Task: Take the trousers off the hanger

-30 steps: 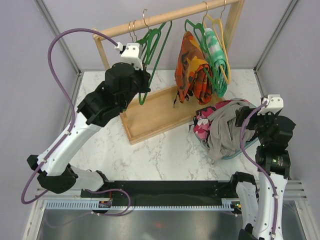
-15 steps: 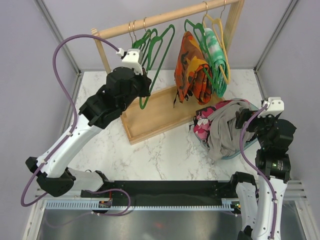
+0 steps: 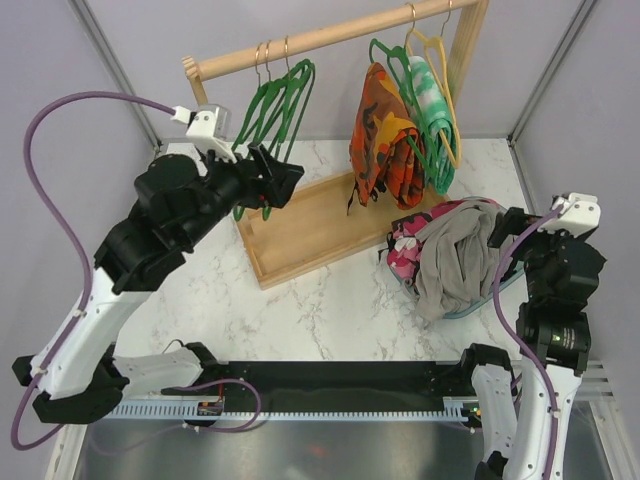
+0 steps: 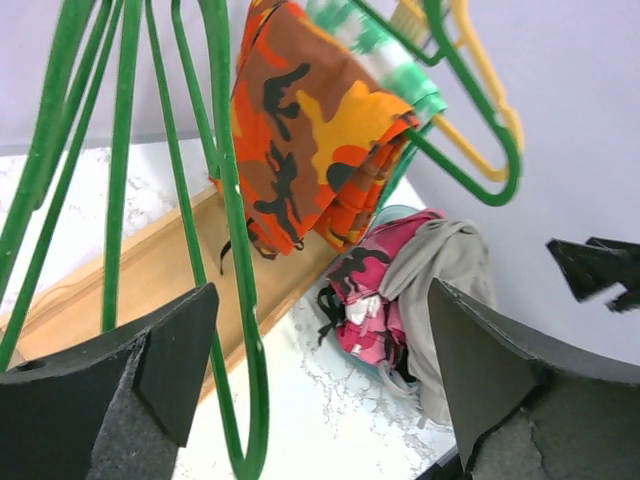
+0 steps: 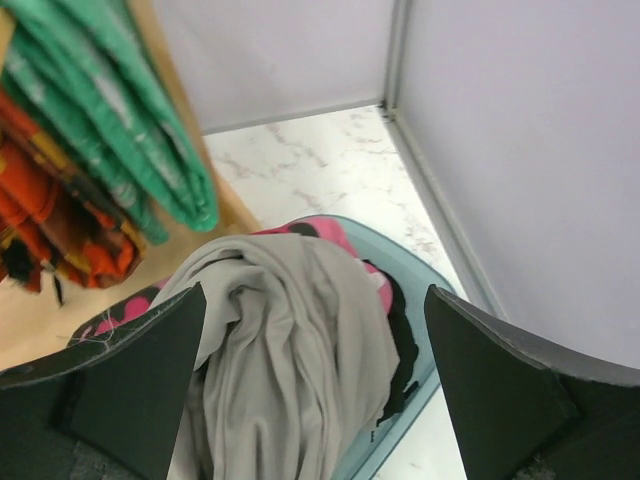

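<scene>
Left pincer [image 4: 318,370]: fingers stand wide apart with nothing gripped. It is raised beside the rack's left end, and the wire of an empty green hanger [image 4: 232,250] crosses its wrist view between them.
Right pincer [image 5: 315,380]: fingers spread wide and holding nothing, poised over the heap of clothes at the table's right side.
Rack: a wooden rail [image 3: 330,35] above a wooden base tray [image 3: 300,235], standing on the marble table [image 3: 330,300].
Empty green hangers [image 3: 272,100]: bunched at the rail's left end.
Orange camouflage trousers [image 3: 380,135]: draped over a green hanger, right of the rail's middle.
Green-white trousers [image 3: 428,110]: on a hanger just right of the orange pair and touching it.
Grey trousers [image 3: 450,260]: off the hangers, on top of the heap in a teal basin [image 5: 410,275].
Pink camouflage trousers [image 3: 405,250]: under the grey pair, showing at the heap's left edge.
Black trousers [image 5: 402,352]: a dark fold showing at the grey pair's right edge.
</scene>
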You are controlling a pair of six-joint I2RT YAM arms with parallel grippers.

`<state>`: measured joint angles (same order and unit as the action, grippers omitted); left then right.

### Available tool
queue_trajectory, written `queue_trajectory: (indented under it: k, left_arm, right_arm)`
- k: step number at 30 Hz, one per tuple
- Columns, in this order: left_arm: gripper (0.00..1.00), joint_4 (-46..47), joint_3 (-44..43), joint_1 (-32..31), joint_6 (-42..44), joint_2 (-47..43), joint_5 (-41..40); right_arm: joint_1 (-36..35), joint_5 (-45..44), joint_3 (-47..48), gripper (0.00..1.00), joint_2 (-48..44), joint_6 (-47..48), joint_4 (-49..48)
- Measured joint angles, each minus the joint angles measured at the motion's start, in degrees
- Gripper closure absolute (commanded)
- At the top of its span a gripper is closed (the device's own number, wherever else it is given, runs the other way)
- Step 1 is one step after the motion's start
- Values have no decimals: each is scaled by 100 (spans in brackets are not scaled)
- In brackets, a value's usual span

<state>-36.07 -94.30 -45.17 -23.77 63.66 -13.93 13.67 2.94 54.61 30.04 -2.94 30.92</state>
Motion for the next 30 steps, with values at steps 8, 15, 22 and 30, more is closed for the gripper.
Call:
queue_trajectory:
  k: [8, 15, 22, 30]
  left_arm:
    - [0, 20, 278, 0, 28, -966, 254]
    - [0, -22, 1335, 0, 516, -2317, -426]
    - [0, -26, 2417, 4, 789, -3464, -1370]
    - [0, -109, 3073, 4, 802, -3895, -1768]
  right_arm:
    - [0, -1187, 111, 2, 2, -142, 2]
    - [0, -1687, 111, 2, 4, -138, 4]
    - [0, -1867, 111, 2, 2, -133, 4]
    - [0, -1985, 90, 2, -4, -111, 7]
